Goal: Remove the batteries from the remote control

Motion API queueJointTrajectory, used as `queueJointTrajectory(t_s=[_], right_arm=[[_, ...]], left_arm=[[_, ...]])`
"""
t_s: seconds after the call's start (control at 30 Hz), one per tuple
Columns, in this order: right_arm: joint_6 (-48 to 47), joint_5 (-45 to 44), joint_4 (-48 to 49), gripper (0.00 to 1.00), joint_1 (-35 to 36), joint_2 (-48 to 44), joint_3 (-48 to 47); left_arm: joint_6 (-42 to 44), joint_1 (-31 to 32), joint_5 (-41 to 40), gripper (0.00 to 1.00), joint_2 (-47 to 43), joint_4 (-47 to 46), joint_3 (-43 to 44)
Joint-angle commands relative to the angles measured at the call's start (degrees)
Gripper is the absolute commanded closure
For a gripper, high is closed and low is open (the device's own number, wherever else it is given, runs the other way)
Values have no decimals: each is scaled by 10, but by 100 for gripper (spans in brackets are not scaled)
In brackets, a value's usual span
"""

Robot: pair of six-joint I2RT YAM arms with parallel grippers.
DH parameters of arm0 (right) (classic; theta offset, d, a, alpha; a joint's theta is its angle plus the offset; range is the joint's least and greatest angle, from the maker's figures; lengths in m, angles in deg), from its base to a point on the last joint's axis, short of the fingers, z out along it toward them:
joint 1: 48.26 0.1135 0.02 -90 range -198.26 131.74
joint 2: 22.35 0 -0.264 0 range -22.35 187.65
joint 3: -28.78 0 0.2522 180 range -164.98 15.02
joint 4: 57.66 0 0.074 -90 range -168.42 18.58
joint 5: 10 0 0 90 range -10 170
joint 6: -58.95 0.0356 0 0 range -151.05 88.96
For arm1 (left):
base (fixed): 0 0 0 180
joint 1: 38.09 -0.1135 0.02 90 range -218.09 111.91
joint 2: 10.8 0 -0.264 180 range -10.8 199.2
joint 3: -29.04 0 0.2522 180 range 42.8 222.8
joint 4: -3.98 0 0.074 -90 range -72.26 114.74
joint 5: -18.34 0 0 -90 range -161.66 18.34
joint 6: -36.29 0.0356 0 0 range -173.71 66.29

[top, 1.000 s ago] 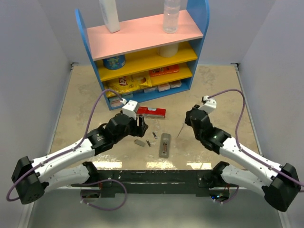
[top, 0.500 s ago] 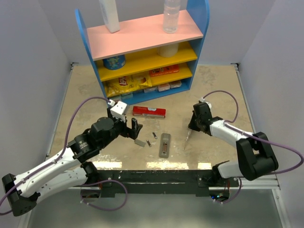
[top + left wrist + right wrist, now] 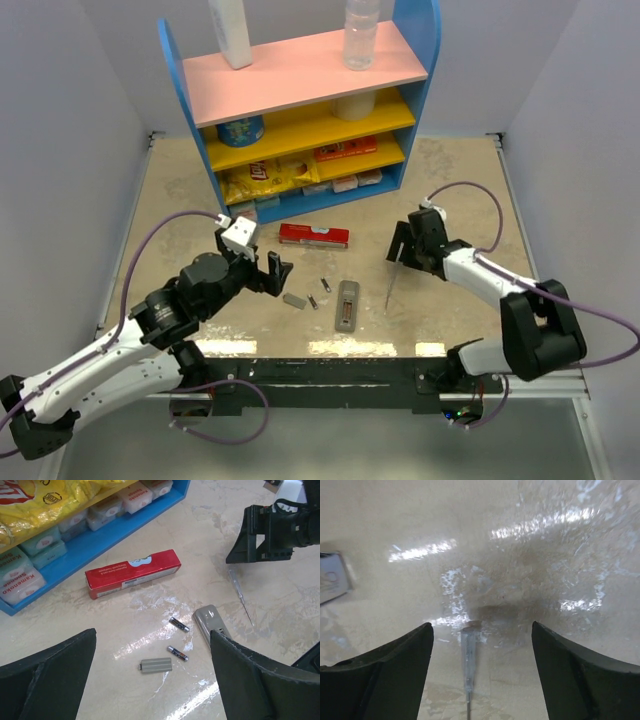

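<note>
The remote control (image 3: 347, 305) lies on the table with its lighter inner face up; the left wrist view shows one end of the remote control (image 3: 212, 621). Two batteries lie loose to its left, one battery (image 3: 325, 285) (image 3: 179, 624) farther back and the other battery (image 3: 313, 301) (image 3: 177, 653) nearer. My left gripper (image 3: 273, 274) (image 3: 152, 631) hovers open and empty left of them. My right gripper (image 3: 398, 247) (image 3: 482, 625) is opening to the right of the remote, around a thin pale stick tool (image 3: 390, 288) (image 3: 469, 662) with its tip on the table.
A small grey cover (image 3: 294, 299) (image 3: 156, 666) lies beside the batteries. A flat red box (image 3: 314, 235) (image 3: 132, 573) sits behind them. A blue shelf unit (image 3: 300, 110) with packets and bottles stands at the back. Grey walls close in both sides.
My right gripper is opening to let go of the thin stick, its tip now on the table. My left arm has drawn back to the left, and its jaws have opened wider.
</note>
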Motion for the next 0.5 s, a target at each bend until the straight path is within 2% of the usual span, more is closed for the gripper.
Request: queueJointTrajectory(t_s=[0.0,0.03,0.2,0.47], right_arm=[[-42,-13,-52,11,-2,-99,-56],[-46,-5,-58,2,-1,-116,-66],[-56,41,-113,2,1,-252,-88],[-74,147,-153,2,1,-416,-102]], left_arm=[[11,3,-29,0,-22,-8,5],[11,3,-31,0,-24,-9,4],[4,5,-38,0,-49,-16,2],[8,7,-80,0,-130,-41,-18]])
